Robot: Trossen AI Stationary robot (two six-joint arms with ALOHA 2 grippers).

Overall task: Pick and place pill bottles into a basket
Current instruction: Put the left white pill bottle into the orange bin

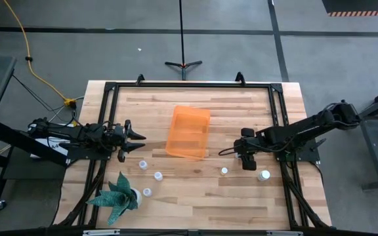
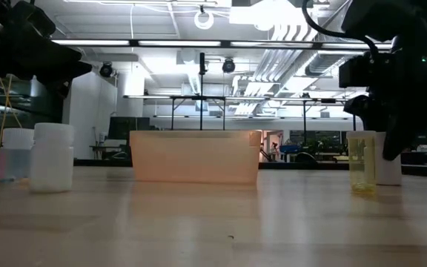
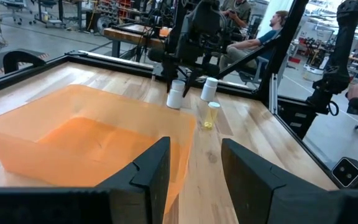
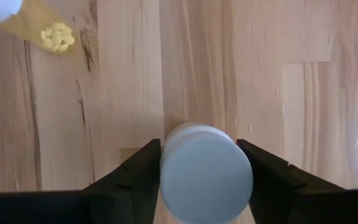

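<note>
The left gripper (image 3: 194, 180) hangs open beside the orange basket (image 3: 61, 134); beyond it, the right gripper (image 3: 180, 84) straddles a white pill bottle (image 3: 176, 94).

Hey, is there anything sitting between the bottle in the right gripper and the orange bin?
Nothing visible blocks it. The right gripper has its fingers around a white pill bottle, and the high view shows only bare wood between it and the orange basket. A small yellowish bottle stands just nearer the plant side, off a straight line to the basket.

Bright overhead lights; low view backlit, soft.
</note>
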